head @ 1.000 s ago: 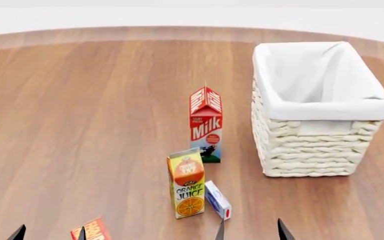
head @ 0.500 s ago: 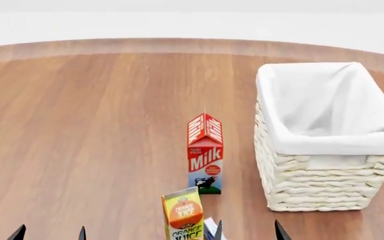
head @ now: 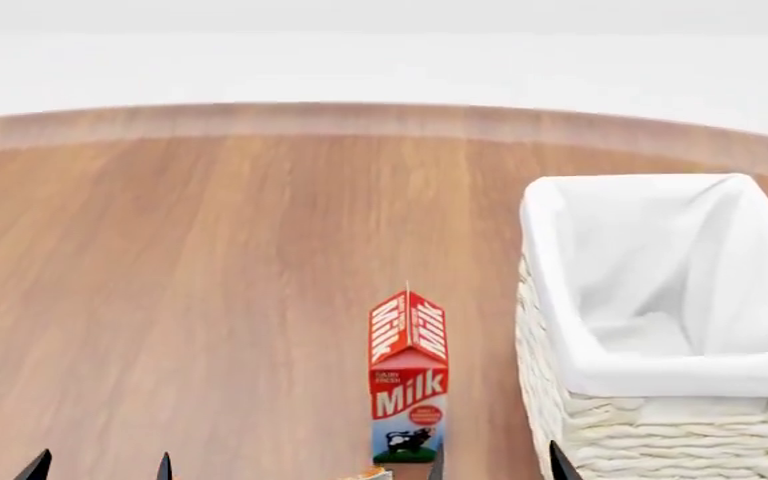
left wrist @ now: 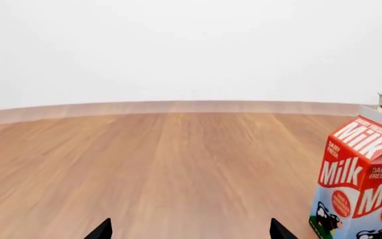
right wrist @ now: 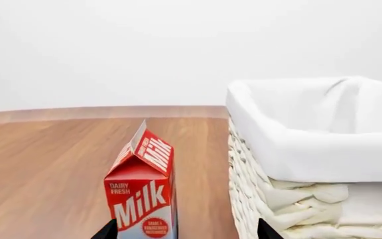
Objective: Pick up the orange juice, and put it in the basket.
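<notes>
The orange juice (head: 368, 474) shows only as a sliver of its yellow-orange top at the lower edge of the head view, just in front of the milk carton (head: 408, 378) and slightly to its left; in the earlier head views the whole carton, then its upper half, was visible, so the view has tilted upward and carried it almost out of frame. The small white-and-blue box and the red packet seen one second ago are now out of view.

The milk carton stands upright on the wooden table (head: 197, 300). The basket (head: 651, 440), cream wicker with a white cloth lining, stands just to the right of the milk carton, apart from it, its right side cut off by the frame. Both appear lower and larger in the head view than before, and more of the table's far edge is exposed.

Left gripper (head: 101, 467): only two dark fingertips show, spread apart with nothing between them. Right gripper (head: 495, 463): likewise two separated tips, empty, at the lower edge in front of the gap between milk carton and basket. The right wrist view shows the milk carton (right wrist: 141, 191) and basket (right wrist: 310, 164) side by side; the left wrist view shows the milk carton (left wrist: 363, 184) at its margin.
</notes>
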